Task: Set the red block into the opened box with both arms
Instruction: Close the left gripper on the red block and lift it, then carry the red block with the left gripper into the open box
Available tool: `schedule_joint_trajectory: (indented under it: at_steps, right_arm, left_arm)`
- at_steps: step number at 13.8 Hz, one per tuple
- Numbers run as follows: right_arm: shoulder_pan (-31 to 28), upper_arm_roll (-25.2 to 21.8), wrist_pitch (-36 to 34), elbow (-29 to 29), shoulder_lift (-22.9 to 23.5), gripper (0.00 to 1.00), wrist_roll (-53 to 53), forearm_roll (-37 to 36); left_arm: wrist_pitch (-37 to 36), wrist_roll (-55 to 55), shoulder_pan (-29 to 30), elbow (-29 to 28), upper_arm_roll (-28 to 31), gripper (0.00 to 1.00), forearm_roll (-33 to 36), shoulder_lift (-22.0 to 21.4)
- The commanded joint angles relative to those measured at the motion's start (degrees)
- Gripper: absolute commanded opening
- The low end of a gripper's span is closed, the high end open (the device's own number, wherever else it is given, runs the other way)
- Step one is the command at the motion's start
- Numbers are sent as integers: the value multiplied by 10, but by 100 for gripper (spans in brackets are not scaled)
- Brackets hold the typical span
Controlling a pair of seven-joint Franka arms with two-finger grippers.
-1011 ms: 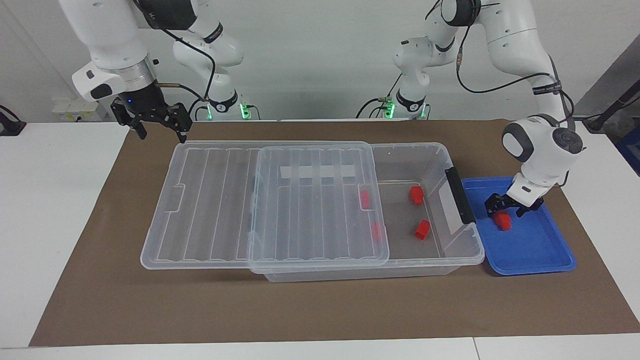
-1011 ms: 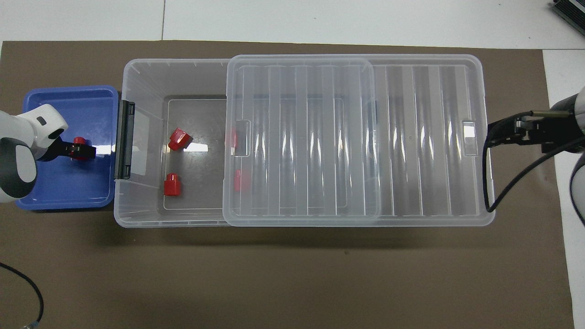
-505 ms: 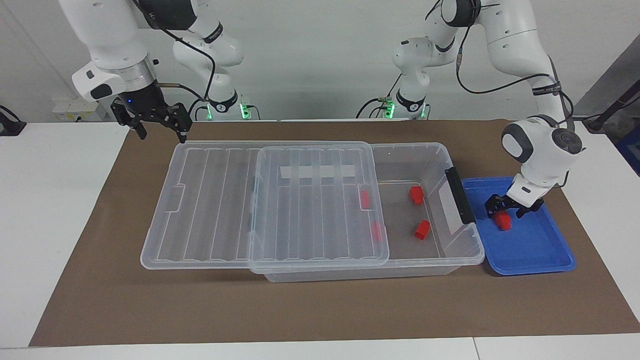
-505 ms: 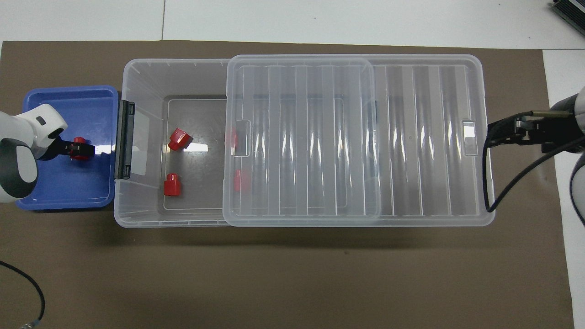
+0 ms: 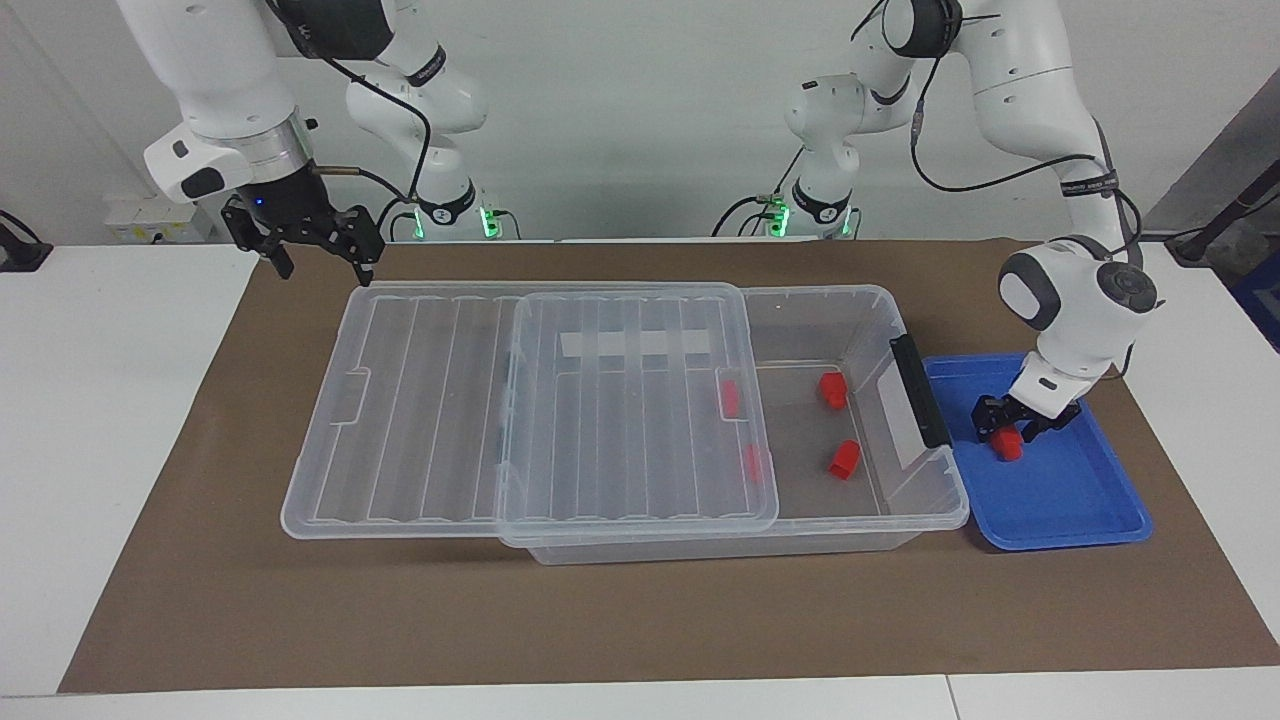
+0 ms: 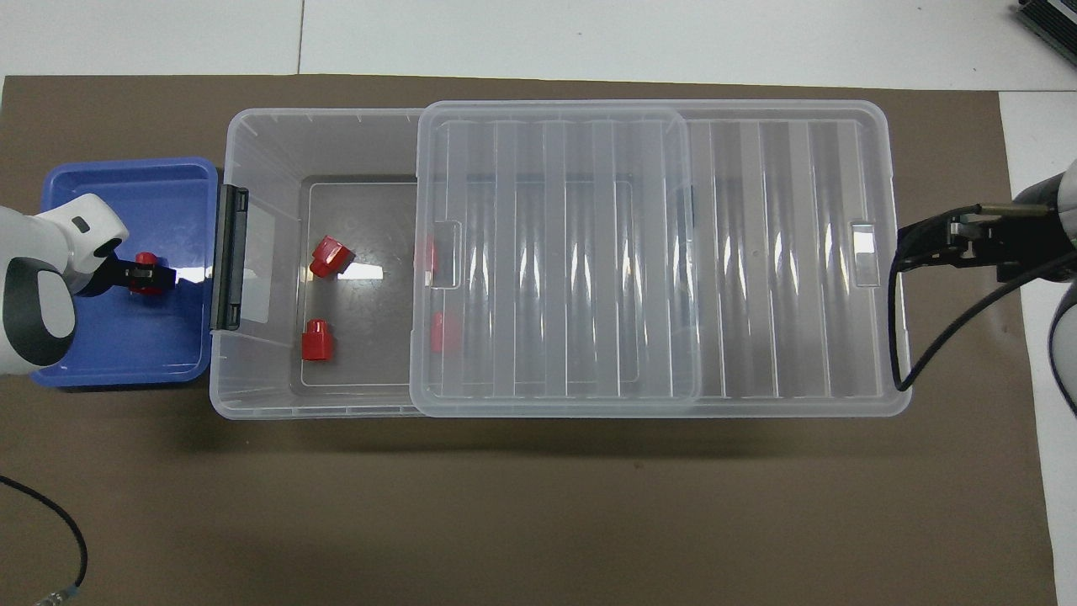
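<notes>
In the blue tray (image 5: 1085,505) a red block (image 5: 1008,444) sits between the fingers of my left gripper (image 5: 1010,432), which is closing on it; from overhead the red block (image 6: 146,271) shows red between the black fingers of the left gripper (image 6: 151,273). The clear box (image 5: 868,297) lies beside the tray. Its ribbed lid (image 5: 420,400) is slid toward the right arm's end, which leaves the end by the tray uncovered. Several red blocks lie inside the box, two in the uncovered part (image 5: 832,389) (image 5: 845,459). My right gripper (image 5: 325,270) hangs open over the mat by the lid's corner.
A brown mat (image 5: 640,620) covers the table under the box and tray. The box's black handle (image 5: 920,390) faces the tray. A white tape strip (image 5: 635,343) lies on the lid. A black cable (image 6: 50,539) hangs in the air from the left arm.
The left gripper's fingers are closing on the red block in the tray, and its wrist has shifted slightly toward the box. The right arm has not moved.
</notes>
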Motion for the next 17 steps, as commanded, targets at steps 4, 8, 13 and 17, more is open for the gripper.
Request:
schedule_joint_trajectory:
  at_steps: [4,8,13,17]
  right_arm:
    - [-5,2,-10,4,-2,100,6,1]
    - [-5,3,-10,4,-2,100,6,1]
    - [-5,3,-10,4,-2,100,6,1]
    - [-5,3,-9,4,-2,100,6,1]
  left_arm:
    - [11,9,4,-10,-2,6,-11,-4]
    - [-15,10,4,4,-3,0,-12,-4]
    - [-162,6,5,93,0,0,-47,-14]
    - [-296,-29,2,180,-1,0,-48,-32]
